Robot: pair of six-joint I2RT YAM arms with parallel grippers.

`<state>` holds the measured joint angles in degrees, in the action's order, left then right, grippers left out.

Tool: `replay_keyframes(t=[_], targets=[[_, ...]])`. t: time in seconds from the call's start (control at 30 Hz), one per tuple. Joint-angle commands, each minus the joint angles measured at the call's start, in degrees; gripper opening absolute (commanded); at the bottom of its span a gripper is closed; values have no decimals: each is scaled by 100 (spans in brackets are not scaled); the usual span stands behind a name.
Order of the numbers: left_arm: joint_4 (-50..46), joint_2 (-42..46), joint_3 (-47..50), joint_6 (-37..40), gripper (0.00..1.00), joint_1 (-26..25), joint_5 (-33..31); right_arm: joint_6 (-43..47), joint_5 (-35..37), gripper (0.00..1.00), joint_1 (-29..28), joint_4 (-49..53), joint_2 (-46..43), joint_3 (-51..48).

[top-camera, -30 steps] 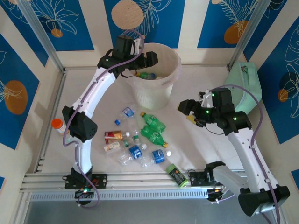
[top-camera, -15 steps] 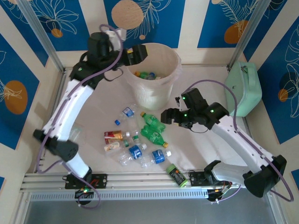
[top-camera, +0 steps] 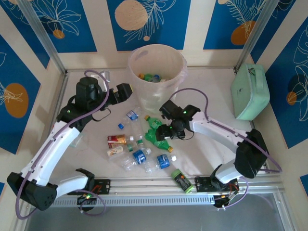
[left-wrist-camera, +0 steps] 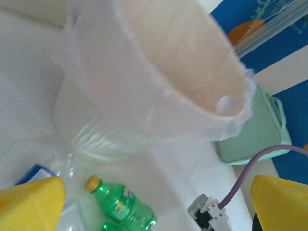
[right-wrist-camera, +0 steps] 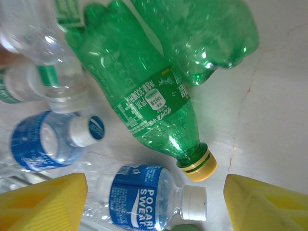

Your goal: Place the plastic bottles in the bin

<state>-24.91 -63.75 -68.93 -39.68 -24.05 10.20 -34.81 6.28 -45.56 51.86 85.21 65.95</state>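
The bin [top-camera: 179, 67], a whitish bucket lined with a clear bag, stands at the back centre with a few bottles [top-camera: 151, 77] inside. Several plastic bottles lie on the table in front of it: green ones [top-camera: 157, 139], blue-labelled ones [top-camera: 139, 156], a red-labelled one [top-camera: 117, 139]. My left gripper [top-camera: 124, 92] hangs open and empty beside the bin's left side; its wrist view shows the bin wall [left-wrist-camera: 159, 72] and a green bottle [left-wrist-camera: 120, 204]. My right gripper [top-camera: 166, 129] hovers open over the green bottles. Between its fingers [right-wrist-camera: 43, 202] lie a yellow-capped green bottle [right-wrist-camera: 144, 110] and a blue-labelled bottle [right-wrist-camera: 139, 197].
A mint-green case [top-camera: 250, 91] sits at the right wall. A dark cylinder with a green cap [top-camera: 183, 180] lies near the front rail. Aluminium posts and patterned walls close in the table on three sides.
The left arm has drawn back from over the bin and moved to its left, jaws now wide. The right arm swung left from near the mint case to above the green bottles.
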Motion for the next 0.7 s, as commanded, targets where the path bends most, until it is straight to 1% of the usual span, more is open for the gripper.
replay_keyframes(t=[0.0, 0.1, 0.27, 0.47, 0.53, 0.67], targets=[[52, 312, 216, -257, 97, 80, -191, 156, 324, 75, -216, 158, 240, 66], [21, 354, 340, -301, 96, 85, -186, 200, 449, 74, -360, 192, 511, 93], [84, 306, 488, -415, 94, 87, -142, 194, 575, 74, -436, 328, 783, 120], [183, 259, 642, -496, 93, 93, -97, 182, 620, 75, -447, 382, 834, 41], [202, 249, 683, -527, 93, 89, -64, 191, 536, 74, -461, 430, 848, 66], [190, 269, 722, -515, 93, 88, -53, 218, 522, 73, -773, 722, 752, 134]])
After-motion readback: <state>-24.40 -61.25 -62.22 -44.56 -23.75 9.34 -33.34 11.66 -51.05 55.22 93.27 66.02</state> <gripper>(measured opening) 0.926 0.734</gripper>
